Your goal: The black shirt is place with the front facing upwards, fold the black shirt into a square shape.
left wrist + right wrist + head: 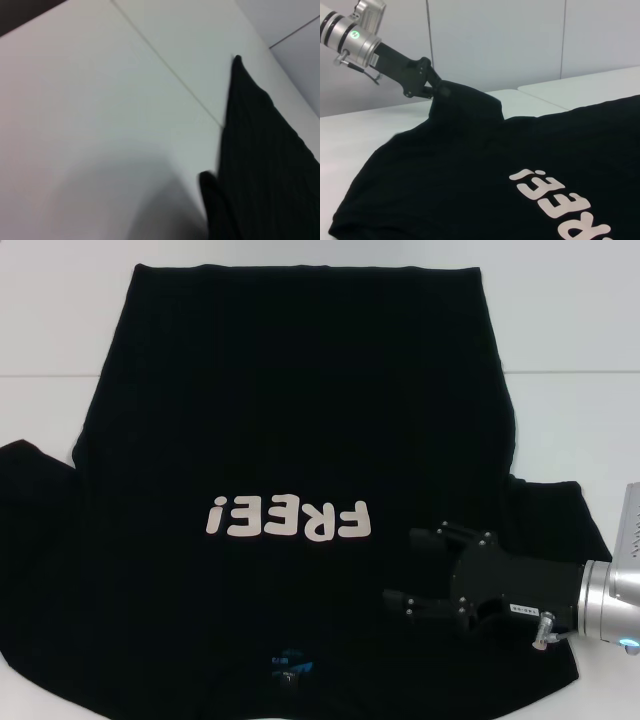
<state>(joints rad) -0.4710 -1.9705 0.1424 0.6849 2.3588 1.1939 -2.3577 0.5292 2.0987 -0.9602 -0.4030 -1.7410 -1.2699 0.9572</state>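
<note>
The black shirt (290, 440) lies flat on the white worktop (570, 330), front side up. Its pale letters (290, 519) sit near the middle. The small blue neck label (290, 670) is at 6 o'clock, close to the robot, and the bottom hem is far away at 12 o'clock. One sleeve spreads out toward 9 o'clock and the other toward 3 o'clock.

The right gripper (408, 570) hangs over the shirt at about 4 o'clock, next to the sleeve on that side. Its two fingers are spread wide apart and hold nothing.

The left gripper (432, 87) does not show from the head camera. The right wrist camera sees it far off, pinched on a bit of the shirt's edge and lifting it into a little peak.

The shirt is soft, light and floppy. It will sag and wrinkle when picked up, and it may slide on the smooth worktop. I think the best places to grab are the edges: a sleeve end, a shoulder or a hem corner. Pinching the thin cloth right at the edge should help the fold come out straight.
</note>
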